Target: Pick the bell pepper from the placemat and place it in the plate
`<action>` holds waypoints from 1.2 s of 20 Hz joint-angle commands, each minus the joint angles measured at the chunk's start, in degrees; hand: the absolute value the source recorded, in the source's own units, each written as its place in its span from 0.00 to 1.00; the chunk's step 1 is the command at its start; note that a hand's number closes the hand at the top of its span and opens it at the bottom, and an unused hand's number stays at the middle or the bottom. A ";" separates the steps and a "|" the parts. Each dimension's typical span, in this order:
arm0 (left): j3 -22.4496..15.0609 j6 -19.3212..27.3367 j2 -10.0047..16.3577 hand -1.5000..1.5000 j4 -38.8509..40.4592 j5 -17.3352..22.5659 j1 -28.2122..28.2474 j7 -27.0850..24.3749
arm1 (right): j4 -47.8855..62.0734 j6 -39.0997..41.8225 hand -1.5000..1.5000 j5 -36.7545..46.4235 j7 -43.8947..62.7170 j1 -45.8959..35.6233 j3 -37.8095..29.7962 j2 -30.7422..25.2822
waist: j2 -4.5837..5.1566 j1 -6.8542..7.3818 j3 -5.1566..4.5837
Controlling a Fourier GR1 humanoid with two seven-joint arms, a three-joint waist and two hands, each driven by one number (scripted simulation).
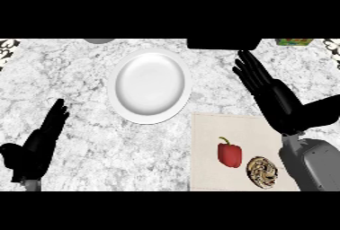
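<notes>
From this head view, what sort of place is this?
Probably a kitchen counter laid for food: a marbled grey countertop, a white plate, and a placemat with a red bell pepper on it.

The beige rectangular placemat (209, 134) is cut off at the near edge, a grey rounded object (100, 40) at the far edge.

Brightly and evenly lit across the pale marble counter (79, 134), with a soft sheen on the white plate (149, 85), greyer shading toward its rim, and the left hand (40, 143) and right hand (269, 92) as nearly flat black silhouettes.
</notes>
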 commanded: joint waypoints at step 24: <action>1.48 2.06 4.51 0.50 3.48 -9.91 4.95 -10.56 | -18.87 -56.20 0.00 53.08 -17.32 48.48 26.45 15.22 | -2.04 -2.17 0.48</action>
